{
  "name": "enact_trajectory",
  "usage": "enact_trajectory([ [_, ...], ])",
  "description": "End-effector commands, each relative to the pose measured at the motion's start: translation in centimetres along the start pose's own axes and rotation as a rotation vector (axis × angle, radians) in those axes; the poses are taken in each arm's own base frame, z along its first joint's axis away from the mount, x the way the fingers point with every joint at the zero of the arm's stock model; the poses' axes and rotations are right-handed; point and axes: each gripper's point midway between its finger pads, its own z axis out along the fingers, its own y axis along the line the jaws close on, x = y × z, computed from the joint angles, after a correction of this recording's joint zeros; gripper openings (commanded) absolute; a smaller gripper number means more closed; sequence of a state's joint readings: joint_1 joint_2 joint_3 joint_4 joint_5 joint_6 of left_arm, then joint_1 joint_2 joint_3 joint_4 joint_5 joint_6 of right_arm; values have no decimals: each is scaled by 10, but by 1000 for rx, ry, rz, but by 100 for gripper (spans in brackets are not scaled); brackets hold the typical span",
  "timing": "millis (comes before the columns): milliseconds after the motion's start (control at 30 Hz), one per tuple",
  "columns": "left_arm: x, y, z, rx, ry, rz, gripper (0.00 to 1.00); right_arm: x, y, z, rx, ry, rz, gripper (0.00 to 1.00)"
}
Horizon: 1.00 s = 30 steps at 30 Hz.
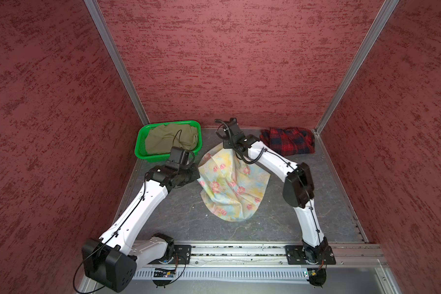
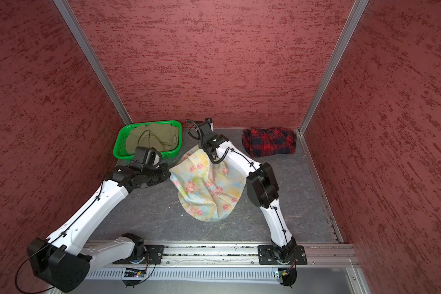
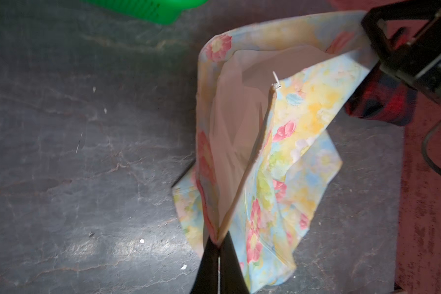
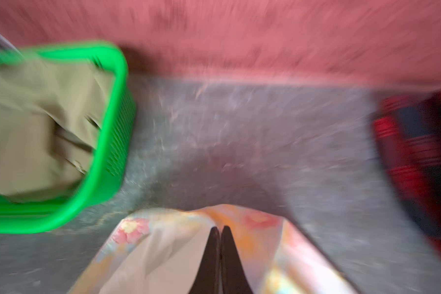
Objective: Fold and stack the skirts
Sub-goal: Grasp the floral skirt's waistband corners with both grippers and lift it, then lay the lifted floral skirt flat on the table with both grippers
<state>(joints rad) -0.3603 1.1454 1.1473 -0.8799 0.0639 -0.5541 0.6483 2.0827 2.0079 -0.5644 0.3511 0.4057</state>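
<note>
- The floral skirt [image 1: 229,185] is mid-table. Its top edge is lifted and stretched between the two arms, and the bottom is puddled on the grey table [image 1: 178,213].
- It's pastel yellow-blue with pink flowers, and pale lining shows where the waist gapes open. Pretty wrinkly, no fold in it yet.
- The left gripper [image 3: 218,243] has its jaws pressed together on one end of that edge. The right gripper [image 4: 220,230] pinches the other end, though that wrist view is blurry.
- The plaid skirt [image 1: 288,141] sits bundled in the far right corner, so I'd guess it's done-ish.
- The khaki skirt [image 1: 168,138] is crumpled in the green basket [image 1: 141,150], not started. So roughly a third in, no stack yet.
</note>
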Motion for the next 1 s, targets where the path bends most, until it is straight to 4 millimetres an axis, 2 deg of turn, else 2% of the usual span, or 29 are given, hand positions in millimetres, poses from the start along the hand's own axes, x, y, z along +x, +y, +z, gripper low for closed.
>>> enact_trajectory([
  [0,-21,-24,-33,11,-70,105,0,-86,-28,-95,30,-258,56,0],
  [133,-45,-61,-79,54,-179,211,0,-115,-62,-188,46,-407,69,0],
  [267,-52,-91,-133,115,-289,298,0,-121,-96,-269,58,-510,88,0],
  [400,-41,-118,-168,167,-351,379,0,-118,-119,-321,55,-571,121,0],
  [467,-35,-132,-176,187,-370,422,0,-117,-123,-336,36,-581,132,0],
  [533,-26,-147,-176,207,-363,458,0,-115,-126,-342,40,-581,139,0],
  [633,-17,-167,-167,231,-334,489,0,-114,-130,-337,80,-560,135,0],
  [700,-22,-167,-148,199,-309,485,0,-113,-126,-321,90,-523,122,0],
  [733,-25,-162,-132,187,-273,465,0,-112,-124,-306,91,-491,118,0],
  [800,-33,-145,-96,186,-199,382,0,-103,-119,-264,79,-407,107,0],
  [867,-37,-125,-52,176,-139,314,0,-88,-116,-213,50,-328,103,0],
  [933,-35,-101,-1,159,-50,238,0,-64,-116,-148,11,-233,112,0],
  [967,-31,-92,21,142,-19,224,0,-54,-114,-123,-12,-204,113,0],
])
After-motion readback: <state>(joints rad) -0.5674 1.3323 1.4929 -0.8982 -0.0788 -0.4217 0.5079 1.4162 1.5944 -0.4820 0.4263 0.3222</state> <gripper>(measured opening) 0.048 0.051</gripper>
